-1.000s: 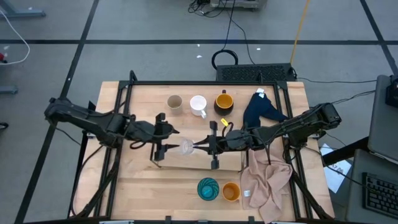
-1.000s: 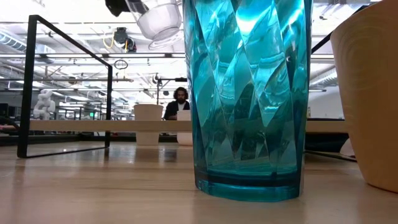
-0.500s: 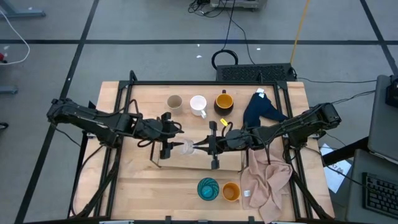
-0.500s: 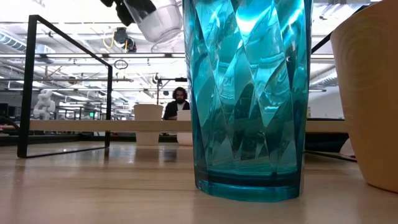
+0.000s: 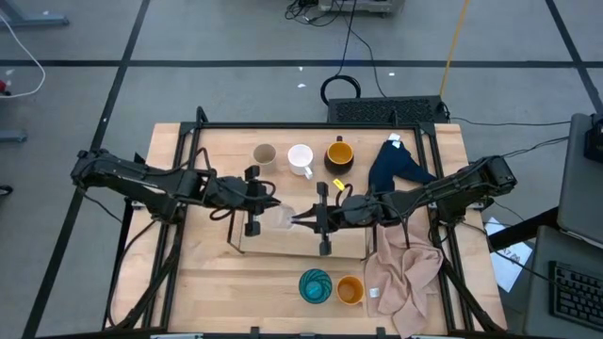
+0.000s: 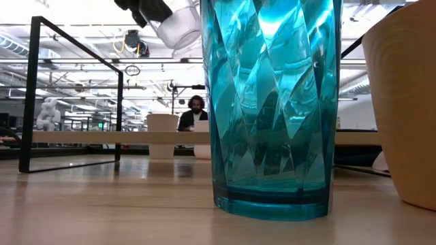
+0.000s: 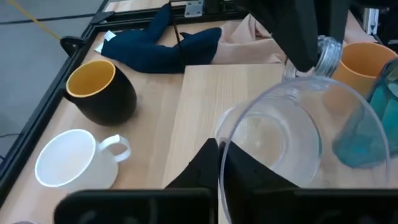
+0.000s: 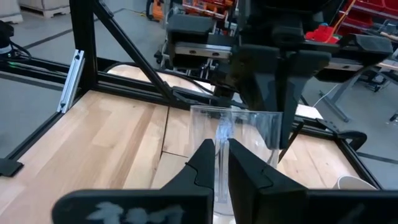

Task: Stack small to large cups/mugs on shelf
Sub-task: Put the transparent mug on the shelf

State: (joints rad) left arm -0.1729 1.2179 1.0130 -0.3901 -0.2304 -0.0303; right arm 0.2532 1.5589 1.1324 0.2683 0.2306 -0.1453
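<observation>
Gripping one clear glass (image 5: 279, 219), two grippers; five other cups.

We see the glass (image 5: 279, 218) above the shelf (image 5: 283, 243), between the left gripper (image 5: 266, 209) and right gripper (image 5: 300, 220). Three cups (image 5: 301, 158) stand behind the shelf, two cups (image 5: 331, 287) before it.

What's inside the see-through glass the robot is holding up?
Nothing shows inside the clear glass cup; through it you see the light-wood shelf board. The left pincer pinches its rim and the right pincer its handle, hiding small bits of the wall.
</observation>
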